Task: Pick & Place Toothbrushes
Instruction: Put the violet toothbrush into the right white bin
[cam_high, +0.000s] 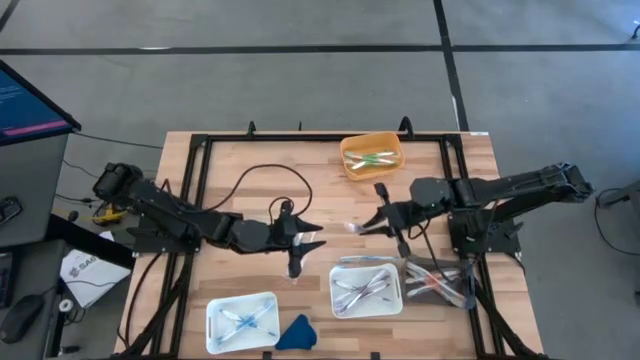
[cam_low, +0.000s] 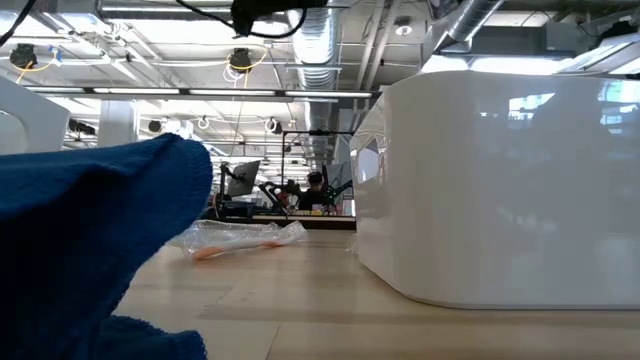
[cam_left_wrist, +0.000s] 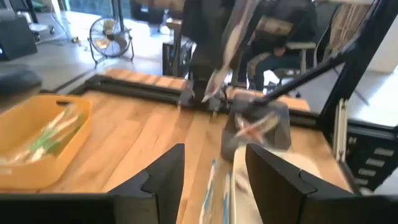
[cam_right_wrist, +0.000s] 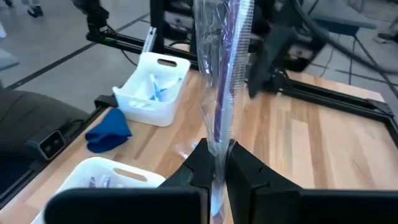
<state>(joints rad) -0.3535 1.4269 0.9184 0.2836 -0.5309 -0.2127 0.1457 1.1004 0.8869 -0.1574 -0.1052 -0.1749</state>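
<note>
- Around the wooden worktop (cam_high: 240, 160) stands a black metal frame (cam_high: 300, 137); a black cable (cam_high: 262, 172) loops across the boards behind the left arm.
- Along the near edge sit two white plastic trays (cam_high: 241, 322), each holding toothbrushes, with a blue cloth lump (cam_high: 295, 333) between them; in the low view that lump and one tray wall block most of the sight.
- An orange plastic tray (cam_high: 372, 156) at the far edge holds green-accented toothbrushes.
- Right fingers (cam_right_wrist: 249, 171) pinch a clear-wrapped purple toothbrush (cam_right_wrist: 225, 81) near its lower end; its long axis stands roughly upright above mid-worktop.
- Left fingers (cam_left_wrist: 163, 174) are spread and empty, facing the right gripper (cam_high: 362, 227) just beside it.
- More wrapped toothbrushes (cam_high: 435, 280) lie heaped beside the right-hand white tray.
</note>
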